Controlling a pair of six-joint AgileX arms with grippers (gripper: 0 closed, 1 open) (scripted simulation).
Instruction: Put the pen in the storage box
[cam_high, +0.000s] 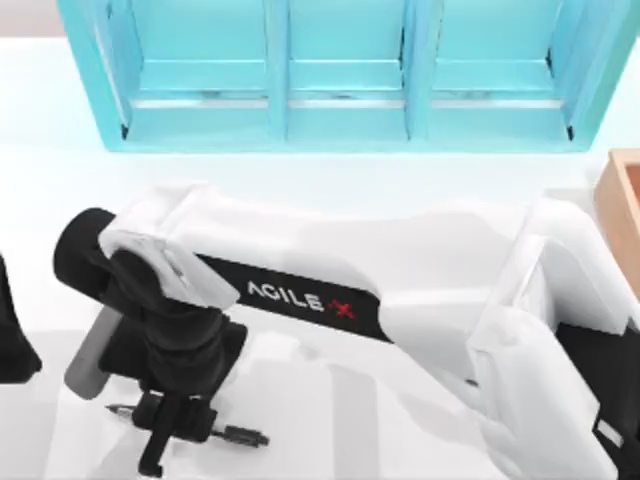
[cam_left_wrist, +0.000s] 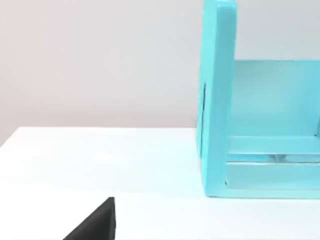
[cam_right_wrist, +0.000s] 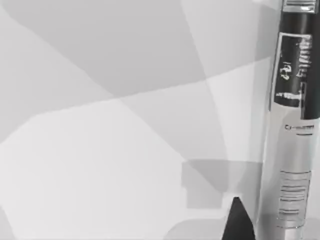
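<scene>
The black pen lies flat on the white table near its front left, tapered tip pointing left. My right arm reaches across from the right, and its gripper hangs straight over the pen's middle, straddling it. In the right wrist view the pen's label band is very close, and one black fingertip stands beside it with a thin gap, so the gripper is open. A corner of the tan storage box shows at the table's right edge.
A big turquoise three-compartment shelf unit stands along the back of the table; its side wall appears in the left wrist view. My left arm is parked at the left edge.
</scene>
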